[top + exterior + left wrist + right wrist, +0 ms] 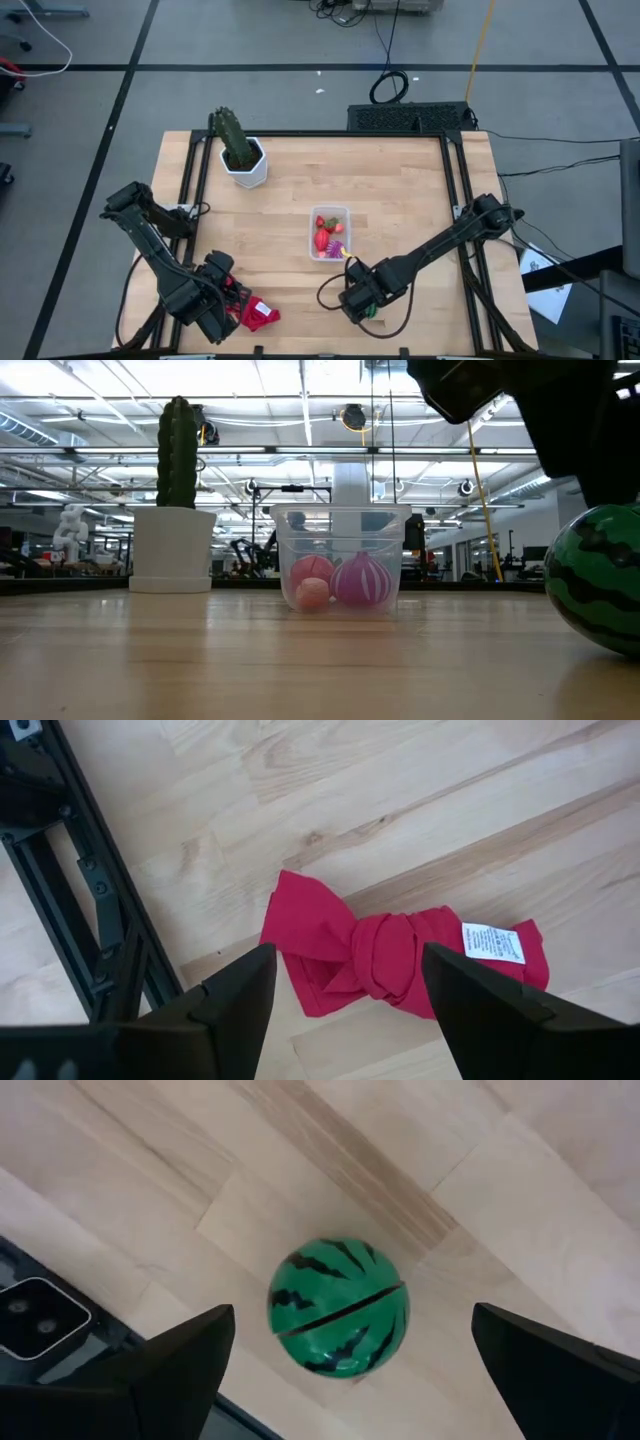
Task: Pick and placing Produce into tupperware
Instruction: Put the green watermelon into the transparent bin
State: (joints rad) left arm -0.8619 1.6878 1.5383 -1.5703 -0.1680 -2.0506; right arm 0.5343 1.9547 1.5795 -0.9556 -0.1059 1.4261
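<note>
At the table's near edge, the right gripper point(345, 1380) hangs over the green striped watermelon ball point(338, 1307), its two fingers spread wide to either side of the toy without touching it; the ball rests on the wooden table point(400, 190), and in the low view it sits large at the right point(598, 578). Toward the near left corner, the left gripper point(350, 995) hovers with its fingers parted above a knotted red cloth point(385, 958), holding nothing. Farther back, near the table's middle, the clear tupperware point(330, 233) stands upright; through its wall the low view shows a purple striped ball point(361, 580) beside two small red pieces point(312, 582). At the far left stands a green cactus point(230, 138) in a white pot point(247, 166).
</note>
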